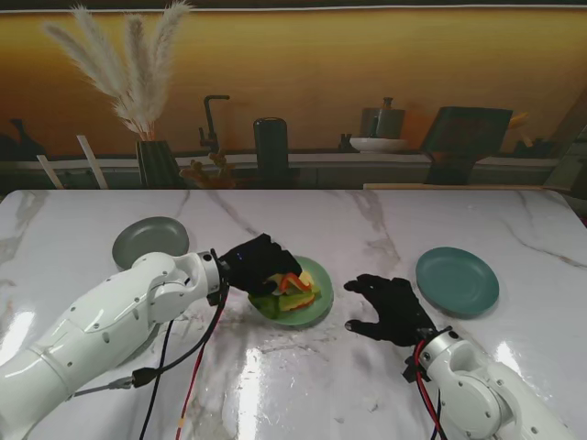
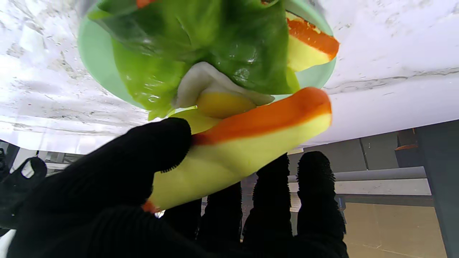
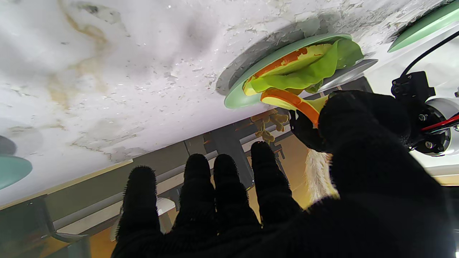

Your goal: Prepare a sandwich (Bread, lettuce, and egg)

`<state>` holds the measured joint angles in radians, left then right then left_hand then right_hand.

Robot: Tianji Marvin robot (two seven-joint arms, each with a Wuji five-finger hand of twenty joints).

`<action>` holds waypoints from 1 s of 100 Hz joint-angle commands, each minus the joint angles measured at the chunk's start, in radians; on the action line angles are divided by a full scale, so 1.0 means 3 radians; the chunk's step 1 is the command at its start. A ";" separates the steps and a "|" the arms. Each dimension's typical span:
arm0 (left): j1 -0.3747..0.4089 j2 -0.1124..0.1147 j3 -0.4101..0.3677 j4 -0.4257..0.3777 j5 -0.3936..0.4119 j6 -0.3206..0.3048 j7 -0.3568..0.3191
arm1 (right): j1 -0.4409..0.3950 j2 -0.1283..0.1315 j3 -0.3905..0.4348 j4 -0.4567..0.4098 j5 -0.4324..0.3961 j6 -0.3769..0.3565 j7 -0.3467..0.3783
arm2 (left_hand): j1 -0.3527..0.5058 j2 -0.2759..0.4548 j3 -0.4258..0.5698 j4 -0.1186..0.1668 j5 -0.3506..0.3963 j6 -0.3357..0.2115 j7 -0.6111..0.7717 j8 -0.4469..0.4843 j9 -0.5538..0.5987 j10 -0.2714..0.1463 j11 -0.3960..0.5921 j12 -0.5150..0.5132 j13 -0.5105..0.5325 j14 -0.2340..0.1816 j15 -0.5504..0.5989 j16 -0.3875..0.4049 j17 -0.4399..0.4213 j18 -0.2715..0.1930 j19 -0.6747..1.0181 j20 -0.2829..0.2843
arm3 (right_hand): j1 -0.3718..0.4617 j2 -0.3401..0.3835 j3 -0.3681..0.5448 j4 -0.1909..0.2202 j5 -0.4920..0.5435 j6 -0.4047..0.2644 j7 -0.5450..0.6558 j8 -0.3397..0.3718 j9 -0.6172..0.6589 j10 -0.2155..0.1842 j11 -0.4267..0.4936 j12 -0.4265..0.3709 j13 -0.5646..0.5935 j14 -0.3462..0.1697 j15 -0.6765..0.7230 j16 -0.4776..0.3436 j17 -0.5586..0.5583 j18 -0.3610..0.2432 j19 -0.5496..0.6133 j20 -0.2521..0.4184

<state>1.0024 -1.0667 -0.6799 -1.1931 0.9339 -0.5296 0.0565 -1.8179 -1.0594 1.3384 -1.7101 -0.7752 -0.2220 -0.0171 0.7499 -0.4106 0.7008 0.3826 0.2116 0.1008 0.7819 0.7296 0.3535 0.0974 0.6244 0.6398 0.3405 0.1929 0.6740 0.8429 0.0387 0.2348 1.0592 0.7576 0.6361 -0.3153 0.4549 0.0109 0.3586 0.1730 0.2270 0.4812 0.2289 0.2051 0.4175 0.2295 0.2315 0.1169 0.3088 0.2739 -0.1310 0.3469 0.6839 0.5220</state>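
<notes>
Bread (image 2: 247, 143) with an orange crust is gripped by the left hand (image 1: 257, 264) between thumb and fingers, just over the light green plate (image 1: 321, 307) at the table's (image 1: 303, 385) middle; its long axis slants across the plate. Lettuce (image 2: 200, 46) and egg (image 2: 215, 96) lie on a lower slice there. Bare marble is seen around the plate. The right hand (image 1: 390, 310) is spread, holding nothing, between this plate and a teal plate (image 1: 457, 280).

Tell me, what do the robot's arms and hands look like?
Both arms are smooth, rounded and glossy white: left arm, right arm. Each robot hand wears a fuzzy black glove with five fingers: left robot hand, right robot hand. Red and black cables hang by the wrists.
</notes>
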 commanded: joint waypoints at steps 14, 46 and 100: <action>0.0091 0.0059 -0.0117 -0.0119 0.0030 -0.0074 -0.0126 | -0.0002 -0.0062 -0.0019 0.0000 0.0017 -0.0024 -0.0006 | -0.0182 0.0201 -0.0097 0.0087 0.0057 -0.0138 -0.0064 -0.0069 -0.0104 0.0028 -0.0135 -0.0113 -0.0121 -0.0016 -0.0167 -0.0083 -0.0129 0.0120 -0.0140 -0.0078 | 0.0065 0.0103 -0.0049 -0.0051 0.0088 -0.0055 0.0040 0.0019 0.0001 -0.0045 0.0059 0.0033 -0.0119 -0.0099 0.0020 0.0023 -0.0024 -0.0010 0.0049 0.0042; 0.0181 0.0101 -0.0254 -0.0186 0.0047 -0.0181 -0.0269 | -0.0001 -0.0060 -0.0026 -0.0005 0.0012 -0.0017 0.0001 | -0.0320 0.0333 -0.0600 -0.0161 0.0197 -0.0021 -0.0550 -0.0417 -0.0160 0.0064 -0.0400 -0.0287 -0.0203 -0.0001 -0.0491 -0.0250 -0.0243 0.0191 -0.0409 -0.0228 | 0.0082 0.0103 -0.0058 -0.0051 0.0105 -0.0119 0.0073 0.0029 -0.0003 -0.0044 0.0060 0.0033 -0.0124 -0.0094 0.0025 0.0021 -0.0027 -0.0005 0.0071 0.0019; 0.0285 0.0131 -0.0407 -0.0233 0.0045 -0.0225 -0.0379 | -0.0001 -0.0057 -0.0041 -0.0016 0.0038 0.0015 0.0044 | -0.0382 0.0803 -0.2095 -0.0906 0.0237 0.0117 -0.1184 -0.0989 -0.0357 0.0116 -0.0718 -0.0505 -0.0416 0.0017 -0.0882 -0.0437 -0.0436 0.0259 -0.0764 -0.0337 | 0.0078 0.0094 -0.0059 -0.0051 0.0101 -0.0138 0.0080 0.0020 -0.0006 -0.0037 0.0052 0.0029 -0.0131 -0.0091 0.0022 0.0017 -0.0033 0.0002 0.0081 -0.0016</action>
<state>1.0822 -1.0305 -0.7966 -1.2558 0.9468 -0.6034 -0.0544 -1.8143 -1.0594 1.3307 -1.7089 -0.7645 -0.2186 -0.0068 0.6644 -0.1968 0.1011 0.1546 0.2665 0.1222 0.4366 0.4420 0.2697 0.1112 0.4214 0.5126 0.2448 0.1928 0.4190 0.7185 -0.0755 0.2839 0.8373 0.6601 0.6498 -0.3153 0.4519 0.0109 0.3790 0.1565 0.2486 0.4820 0.2292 0.2052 0.4217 0.2295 0.2315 0.1074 0.3149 0.2739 -0.1308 0.3469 0.7018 0.5220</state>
